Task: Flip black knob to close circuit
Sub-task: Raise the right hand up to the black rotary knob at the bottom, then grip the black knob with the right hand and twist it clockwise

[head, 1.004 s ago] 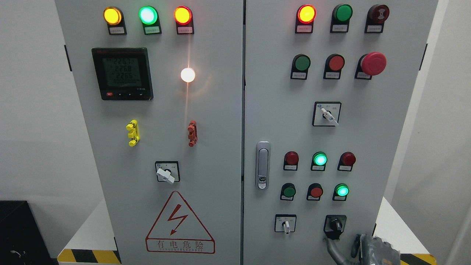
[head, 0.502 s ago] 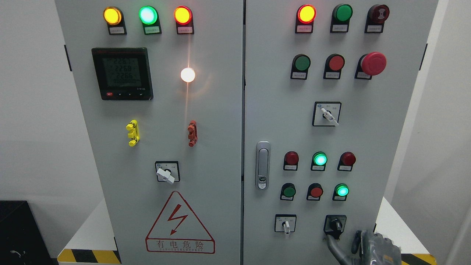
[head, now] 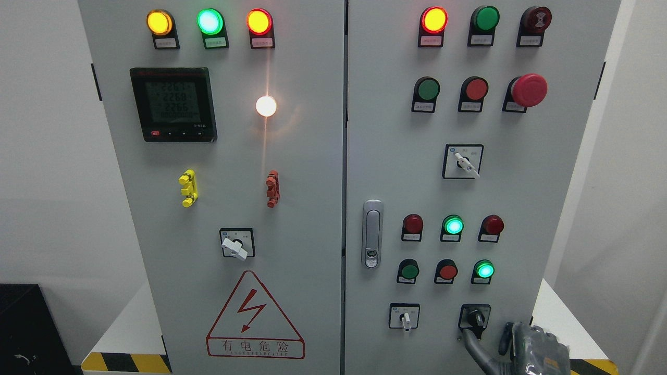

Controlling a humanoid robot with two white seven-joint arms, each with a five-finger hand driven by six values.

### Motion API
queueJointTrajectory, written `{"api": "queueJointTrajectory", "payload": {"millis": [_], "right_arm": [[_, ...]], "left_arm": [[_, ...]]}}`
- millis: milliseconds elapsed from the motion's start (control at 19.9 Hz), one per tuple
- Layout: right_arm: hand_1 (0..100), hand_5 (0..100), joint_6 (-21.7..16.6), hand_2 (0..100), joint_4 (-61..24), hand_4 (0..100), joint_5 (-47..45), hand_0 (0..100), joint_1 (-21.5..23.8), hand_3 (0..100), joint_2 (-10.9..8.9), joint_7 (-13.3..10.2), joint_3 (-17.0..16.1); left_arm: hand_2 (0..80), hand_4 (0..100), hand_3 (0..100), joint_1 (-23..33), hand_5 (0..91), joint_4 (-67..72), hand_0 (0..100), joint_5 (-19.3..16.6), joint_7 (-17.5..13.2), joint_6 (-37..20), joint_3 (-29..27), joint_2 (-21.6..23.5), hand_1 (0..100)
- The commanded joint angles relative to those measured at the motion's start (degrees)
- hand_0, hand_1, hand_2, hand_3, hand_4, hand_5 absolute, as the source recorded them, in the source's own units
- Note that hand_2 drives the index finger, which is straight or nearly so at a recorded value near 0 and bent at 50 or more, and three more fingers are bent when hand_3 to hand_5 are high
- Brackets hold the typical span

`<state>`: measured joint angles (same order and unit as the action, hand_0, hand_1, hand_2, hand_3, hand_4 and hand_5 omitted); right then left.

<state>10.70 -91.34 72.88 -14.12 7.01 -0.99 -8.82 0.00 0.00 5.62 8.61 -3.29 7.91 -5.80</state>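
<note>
Here, in the head view, the black knob (head: 474, 316) sat in its square plate at the lower right of the cabinet's right door (head: 385, 130), just right of a white selector switch (head: 405, 319) and below a lit green lamp (head: 484, 270). Its pointer stood near upright, leaning slightly; which position counts as closed could not be read from the plate, so I judged the flip as not yet shown done. The reach looked complete and the turn itself remained.

My right hand (head: 513, 349) entered at the bottom edge, right of the middle, its wrapped back facing the camera. One dark finger (head: 471, 341) ran up and left, its tip just under the knob's plate, touching or nearly touching the knob's lower edge; I could not tell which. A second dark digit stood beside the palm, apart from the knob. The hand enclosed nothing visible, and much of it lay below the frame, so whether it was open or curled could not be told.

My left hand did not appear. There was no second view.
</note>
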Motion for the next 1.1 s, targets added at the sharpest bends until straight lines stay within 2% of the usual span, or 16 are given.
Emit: {"api": "queueJointTrajectory", "payload": {"millis": [0, 1054], "right_arm": [[7, 100, 0.0, 80, -0.6, 91, 0.2, 0, 0.2, 98, -0.15, -0.3, -0.3], [7, 100, -0.2, 79, 0.5, 91, 0.2, 0, 0.1, 98, -0.51, -0.8, -1.9]], "left_arm": [[0.0, 0, 0, 1.3, 0.0, -1.7, 12, 0.0, 0.0, 0.0, 0.0, 0.0, 56], [0.0, 0, 0, 1.3, 0.0, -1.7, 12, 0.0, 0.0, 0.0, 0.0, 0.0, 56]]}}
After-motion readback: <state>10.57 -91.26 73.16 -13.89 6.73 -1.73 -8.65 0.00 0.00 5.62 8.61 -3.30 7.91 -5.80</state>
